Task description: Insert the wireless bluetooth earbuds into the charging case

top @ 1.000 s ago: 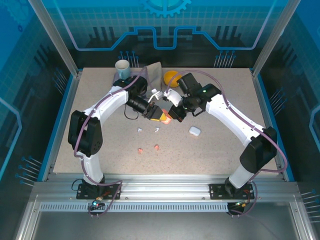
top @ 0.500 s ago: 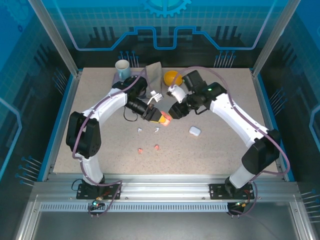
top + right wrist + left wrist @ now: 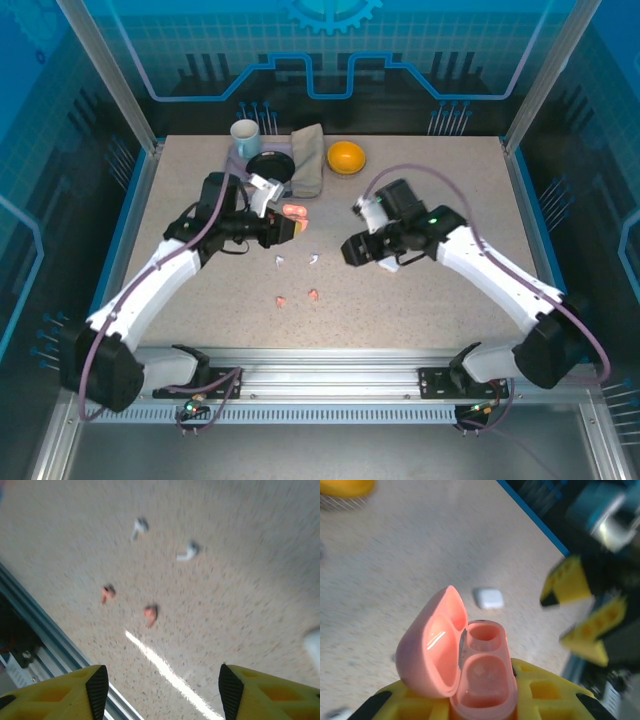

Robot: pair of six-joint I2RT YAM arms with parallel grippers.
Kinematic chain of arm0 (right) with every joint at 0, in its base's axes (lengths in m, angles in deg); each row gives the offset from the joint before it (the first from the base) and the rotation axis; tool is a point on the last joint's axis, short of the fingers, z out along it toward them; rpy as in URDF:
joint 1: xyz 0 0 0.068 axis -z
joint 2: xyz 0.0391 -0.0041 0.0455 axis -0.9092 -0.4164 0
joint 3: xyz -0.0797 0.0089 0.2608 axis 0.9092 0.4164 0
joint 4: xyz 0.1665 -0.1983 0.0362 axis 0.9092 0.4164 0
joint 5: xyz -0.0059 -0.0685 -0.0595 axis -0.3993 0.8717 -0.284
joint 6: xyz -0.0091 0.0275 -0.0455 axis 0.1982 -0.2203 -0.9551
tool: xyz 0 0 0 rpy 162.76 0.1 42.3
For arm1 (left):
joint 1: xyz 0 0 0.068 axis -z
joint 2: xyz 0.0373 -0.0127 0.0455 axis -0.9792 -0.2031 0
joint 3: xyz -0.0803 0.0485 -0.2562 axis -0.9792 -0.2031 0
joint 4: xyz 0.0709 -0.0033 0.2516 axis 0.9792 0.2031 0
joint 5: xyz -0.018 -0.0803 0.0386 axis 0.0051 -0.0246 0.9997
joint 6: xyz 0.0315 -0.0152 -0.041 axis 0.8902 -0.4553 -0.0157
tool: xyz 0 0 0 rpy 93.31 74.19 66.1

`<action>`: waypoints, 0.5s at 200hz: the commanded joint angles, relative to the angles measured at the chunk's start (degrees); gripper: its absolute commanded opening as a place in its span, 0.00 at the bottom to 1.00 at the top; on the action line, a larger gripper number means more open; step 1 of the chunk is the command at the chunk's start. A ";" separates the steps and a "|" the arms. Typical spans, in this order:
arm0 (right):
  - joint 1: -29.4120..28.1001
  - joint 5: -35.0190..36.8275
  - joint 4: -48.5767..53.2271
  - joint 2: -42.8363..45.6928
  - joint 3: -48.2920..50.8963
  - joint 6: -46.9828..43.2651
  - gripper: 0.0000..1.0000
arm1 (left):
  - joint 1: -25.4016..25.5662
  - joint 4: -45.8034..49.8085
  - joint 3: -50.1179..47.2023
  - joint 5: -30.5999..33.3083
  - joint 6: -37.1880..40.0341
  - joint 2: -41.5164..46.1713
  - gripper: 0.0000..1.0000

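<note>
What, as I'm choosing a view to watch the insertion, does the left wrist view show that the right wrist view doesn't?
Left wrist view: the open pink charging case, both wells empty, held in the left gripper, and a closed white case lying beyond it. Right wrist view: the loose white earbuds and pink earbuds. Shared: the speckled table and the open right gripper.

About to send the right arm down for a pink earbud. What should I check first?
1. pink case lid open, both wells empty: ok.
2. left gripper shut on the case: ok.
3. right gripper jaws open and empty: ok.
4. nearer pink earbud loose, apart from the other pink earbud: ok.
5. Jaws around the nearer one: not ok, it lies ahead of them.
6. Which way its stem points: cannot tell, blurred.
</note>
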State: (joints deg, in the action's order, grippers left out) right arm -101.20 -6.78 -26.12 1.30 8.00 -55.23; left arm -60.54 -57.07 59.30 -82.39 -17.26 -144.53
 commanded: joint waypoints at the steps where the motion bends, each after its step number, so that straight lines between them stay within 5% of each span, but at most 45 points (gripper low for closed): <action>1: -4.15 4.81 -3.49 -3.78 2.71 5.08 0.63 | -0.19 -19.10 -9.06 11.29 -3.19 7.73 0.00; 29: -8.36 8.03 -5.42 -9.55 2.67 7.04 0.63 | -0.08 -32.49 -19.91 23.23 -4.09 16.76 0.00; 61: -12.75 9.75 -5.12 -16.32 -1.74 12.65 0.62 | -0.16 -34.07 -23.62 40.94 -5.96 21.29 0.00; 100: -17.92 10.81 -0.88 -25.63 -12.02 26.57 0.61 | -0.19 -34.73 -23.34 46.92 -7.15 20.66 0.00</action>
State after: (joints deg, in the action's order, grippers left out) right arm -116.17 2.46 -29.44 -20.47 2.15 -39.43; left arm -60.57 -87.52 36.19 -44.18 -22.57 -123.97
